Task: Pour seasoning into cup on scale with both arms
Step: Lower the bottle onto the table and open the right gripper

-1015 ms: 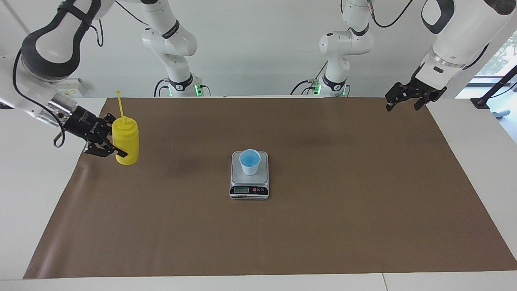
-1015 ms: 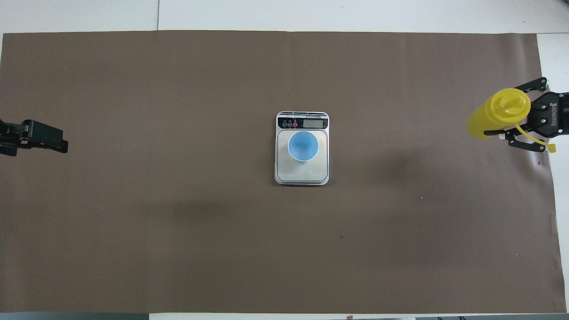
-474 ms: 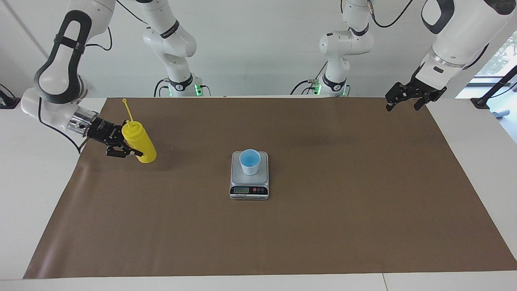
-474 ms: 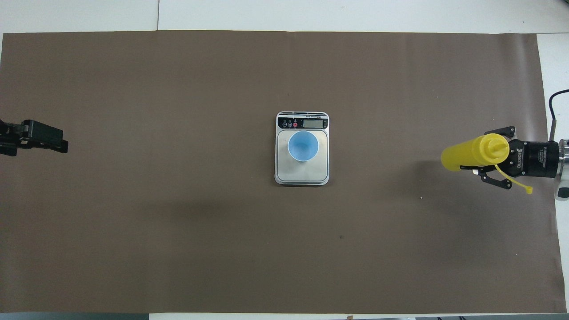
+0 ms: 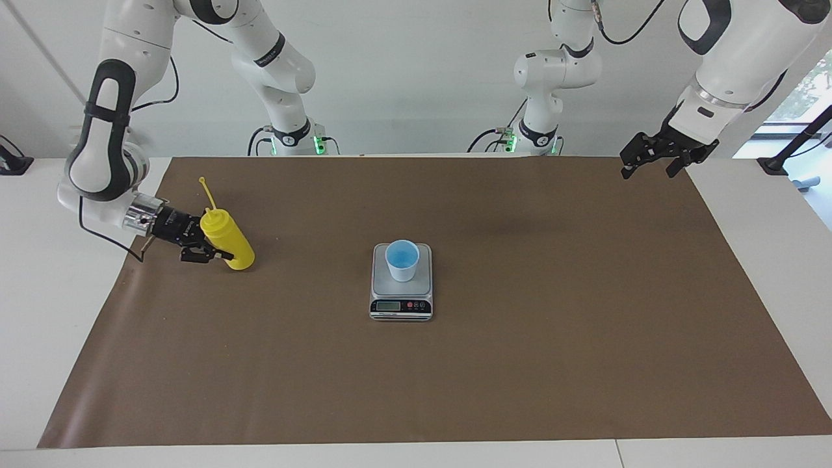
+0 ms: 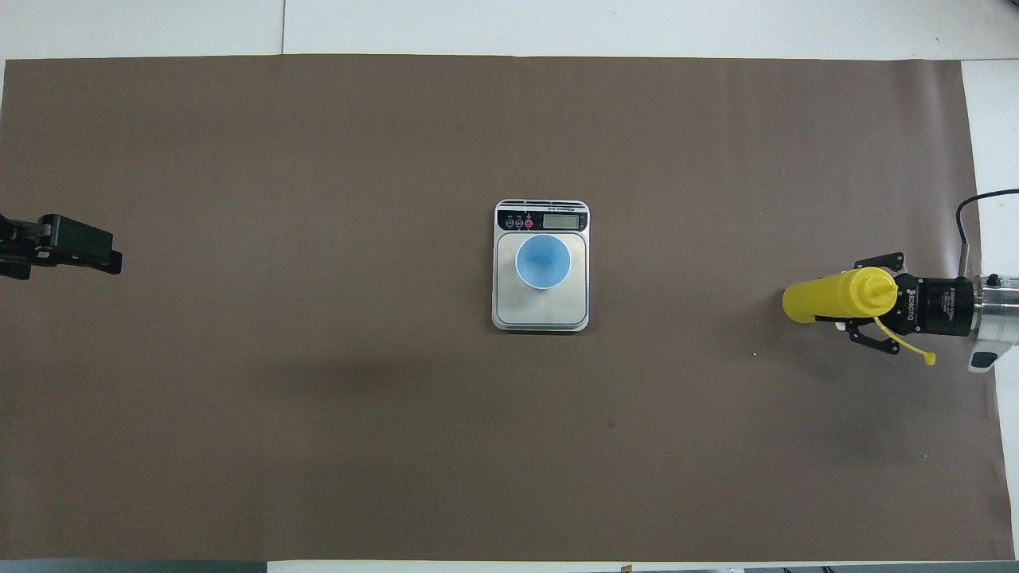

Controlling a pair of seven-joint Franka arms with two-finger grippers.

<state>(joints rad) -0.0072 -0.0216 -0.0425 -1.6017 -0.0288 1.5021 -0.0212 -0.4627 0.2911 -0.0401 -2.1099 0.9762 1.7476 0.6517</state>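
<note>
The yellow seasoning bottle [image 5: 229, 243] is tilted, its nozzle stick leaning toward the right arm's end of the table and its base low at the brown mat. My right gripper [image 5: 218, 247] is shut on its upper body; it also shows in the overhead view [image 6: 856, 298] around the bottle [image 6: 824, 295]. The light blue cup [image 5: 402, 259] stands upright on the silver scale [image 5: 401, 305] in the middle of the mat; in the overhead view the cup [image 6: 542, 261] sits on the scale's platform [image 6: 540, 314]. My left gripper [image 5: 647, 171] waits, open and empty, over the mat's edge at the left arm's end [image 6: 99, 259].
A brown mat [image 5: 520, 364] covers most of the white table [image 5: 767, 260]. Both arm bases stand at the robots' edge of the table. Nothing else lies on the mat.
My right gripper has come down with the bottle and moved a little toward the scale, and the bottle has tilted from upright. The left arm has not moved.
</note>
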